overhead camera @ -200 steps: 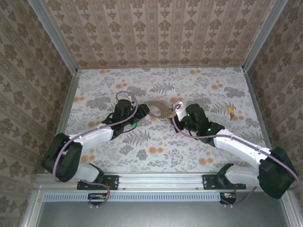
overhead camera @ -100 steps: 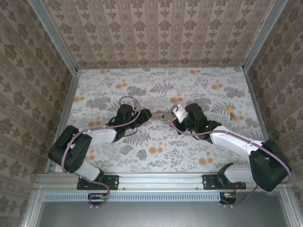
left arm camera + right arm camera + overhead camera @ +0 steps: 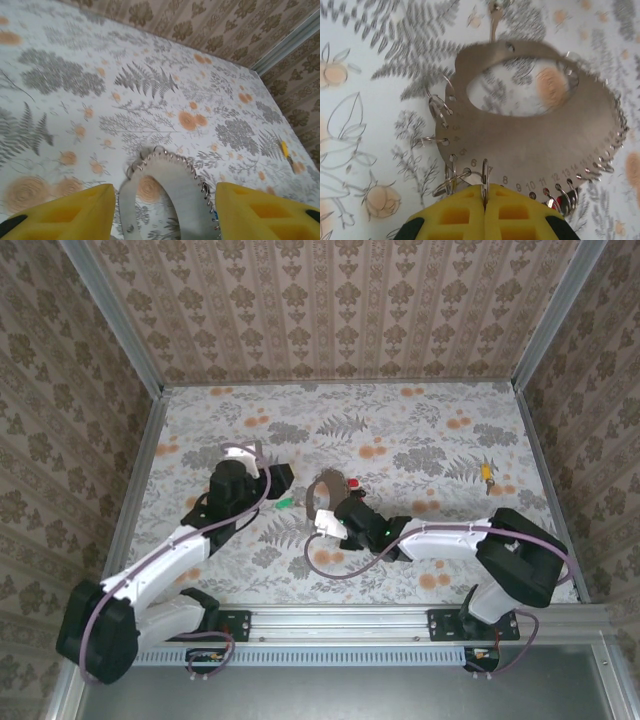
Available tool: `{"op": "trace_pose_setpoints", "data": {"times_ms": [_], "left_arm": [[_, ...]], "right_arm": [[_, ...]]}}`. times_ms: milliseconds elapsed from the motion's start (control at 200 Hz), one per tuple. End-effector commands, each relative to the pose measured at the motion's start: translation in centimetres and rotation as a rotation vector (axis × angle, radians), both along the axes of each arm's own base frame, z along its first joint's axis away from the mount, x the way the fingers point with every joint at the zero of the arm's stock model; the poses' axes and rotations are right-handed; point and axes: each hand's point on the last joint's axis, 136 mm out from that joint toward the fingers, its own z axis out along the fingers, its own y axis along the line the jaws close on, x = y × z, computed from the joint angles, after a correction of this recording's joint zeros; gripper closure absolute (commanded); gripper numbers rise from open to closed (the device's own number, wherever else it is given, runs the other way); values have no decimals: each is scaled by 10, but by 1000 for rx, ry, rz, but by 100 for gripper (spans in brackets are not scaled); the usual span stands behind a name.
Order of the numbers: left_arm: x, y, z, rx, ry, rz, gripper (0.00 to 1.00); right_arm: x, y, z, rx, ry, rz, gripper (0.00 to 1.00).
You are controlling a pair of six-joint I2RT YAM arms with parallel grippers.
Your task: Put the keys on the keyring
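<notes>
In the top view the keyring [image 3: 322, 492], a tan crescent with small wire rings along its edge, lies on the bench [image 3: 420, 420] near the middle, between my two hands. The right hand [image 3: 335, 518] is at its near edge, and the left hand [image 3: 280, 480] is just beside its left end. A green key [image 3: 284, 502] lies on the near side of the left hand, between this hand and the keyring. A red key [image 3: 358, 485] is at the keyring's right end, and a yellow key [image 3: 489, 478] is well apart, on the right side.

In the left wrist view the yellow fingers [image 3: 65, 210] stand wide and hold nothing. The arch of the keyring lies straight ahead, between them.

In the right wrist view the fingers [image 3: 515, 212] are pressed together and pinch one wire ring at the outer edge of the crescent, by the numbered holes. Its long axis runs across the view.

I judge that the left arm is nearer to the green key. It should take this key while the right hand holds the keyring steady.
</notes>
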Motion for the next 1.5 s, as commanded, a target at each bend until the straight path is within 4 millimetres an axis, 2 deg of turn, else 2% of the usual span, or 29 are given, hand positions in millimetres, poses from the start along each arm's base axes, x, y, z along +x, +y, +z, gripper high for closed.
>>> {"op": "trace_pose_setpoints", "data": {"times_ms": [0, 110, 120, 150, 265, 465, 540, 640, 695, 760, 770, 810, 855, 985, 1100, 1195, 1240, 1250, 1260, 1430, 1495], "left_arm": [[-8, 13, 2, 114, -124, -21, 44], [-20, 2, 9, 147, -244, -140, 44], [-22, 1, 10, 150, -257, -154, 44], [-25, -4, 11, 160, -290, -196, 44], [-36, -23, 16, 200, -379, -353, 45], [-35, -65, 32, 181, -425, -608, 52], [-29, -77, 33, 163, -410, -664, 59], [-17, -82, 26, 151, -367, -657, 59], [-19, -87, 21, 128, -350, -689, 60], [-18, -90, 15, 123, -331, -706, 59], [-18, -90, 14, 122, -327, -708, 59], [-17, -92, 9, 124, -307, -719, 59], [-17, -93, 1, 128, -284, -730, 60], [-19, -95, -22, 143, -188, -762, 61], [-19, -96, -47, 134, -73, -746, 65], [-24, -101, -68, 143, -10, -726, 67], [-20, -99, -83, 170, 34, -671, 72], [-19, -99, -85, 172, 42, -663, 72], [-19, -99, -87, 172, 50, -657, 73], [-12, -88, -124, 187, 179, -503, 78], [-11, -82, -136, 198, 222, -463, 78]], "right_arm": [[4, 0, 19, 104, 12, -31, 100], [-2, 1, 40, 332, 165, -18, 100], [-2, 1, 50, 380, 173, -15, 100], [2, -1, 61, 469, 203, -32, 100], [5, -9, 81, 670, 271, -10, 100], [10, -25, 100, 785, 367, 61, 100], [17, -30, 102, 795, 394, 46, 100], [30, -34, 89, 748, 424, -50, 100], [26, -30, 87, 755, 480, -39, 100], [21, -24, 94, 804, 513, -5, 100], [20, -23, 88, 805, 537, -2, 100], [15, -17, 89, 842, 590, 32, 100], [18, -14, 87, 860, 636, 0, 100], [34, -25, 54, 768, 659, -224, 100], [43, -32, 38, 652, 487, -295, 100], [33, -19, 27, 473, 285, -212, 100], [34, -11, 29, 453, 183, -186, 100], [31, -12, 22, 435, 178, -189, 100], [34, -9, 26, 447, 148, -185, 100], [32, -5, -7, 379, 35, -310, 100], [23, 1, -20, 377, 10, -294, 100]]}}
